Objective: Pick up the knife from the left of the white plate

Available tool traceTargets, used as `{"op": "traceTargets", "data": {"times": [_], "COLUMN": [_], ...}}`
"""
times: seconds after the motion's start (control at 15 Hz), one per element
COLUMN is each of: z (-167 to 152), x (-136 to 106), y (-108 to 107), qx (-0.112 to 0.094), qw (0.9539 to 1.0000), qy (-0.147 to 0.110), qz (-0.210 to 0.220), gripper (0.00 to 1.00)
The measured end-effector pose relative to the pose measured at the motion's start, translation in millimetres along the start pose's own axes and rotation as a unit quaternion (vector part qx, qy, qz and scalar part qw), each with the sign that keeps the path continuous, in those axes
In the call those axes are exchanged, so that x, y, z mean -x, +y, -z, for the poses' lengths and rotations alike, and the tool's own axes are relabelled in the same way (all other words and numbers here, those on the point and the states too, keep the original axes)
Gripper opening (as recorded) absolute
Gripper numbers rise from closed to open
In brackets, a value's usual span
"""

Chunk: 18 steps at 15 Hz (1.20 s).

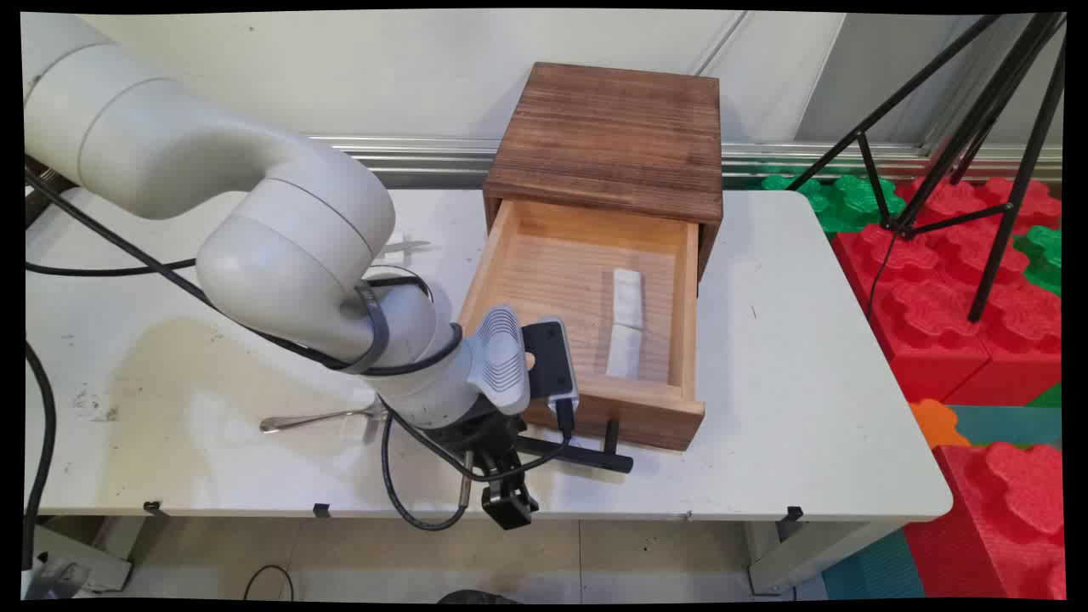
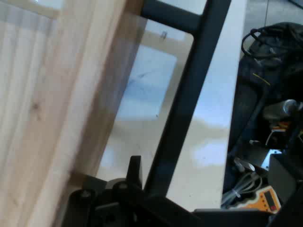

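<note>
A dark wooden box [image 1: 608, 136] stands at the back of the white table [image 1: 790, 382], and its light wooden drawer [image 1: 586, 272] is pulled out toward the near edge. Two small white pieces [image 1: 626, 323] lie end to end in the drawer's right half. A black bar handle [image 1: 586, 453] runs along the drawer front. My gripper [image 1: 508, 501] is at the handle's left end, by the table's near edge. In the hand view the handle [image 2: 184, 109] runs diagonally down into the gripper's linkage, with the drawer front [image 2: 71, 109] to its left.
A metal spoon [image 1: 310, 419] lies on the table left of the gripper, partly under the arm. Another pale utensil [image 1: 408, 246] shows behind the arm. A black tripod [image 1: 977, 127] and red and green foam blocks [image 1: 977, 297] are on the right, off the table.
</note>
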Motion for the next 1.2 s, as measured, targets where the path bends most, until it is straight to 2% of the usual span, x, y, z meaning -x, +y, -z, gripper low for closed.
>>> {"op": "traceTargets", "data": {"times": [0.33, 0.53, 1.2], "z": [2.0, 5.7, 56.7], "x": [-2.2, -1.1, 18.0], "y": [-2.3, -2.3, -6.6], "qx": [-0.009, -0.007, 0.009], "qw": [0.9998, 0.9996, 0.9977], "qy": [0.017, 0.024, 0.058], "qz": [-0.006, -0.011, -0.036], "gripper": [1.00, 1.00, 1.00]}}
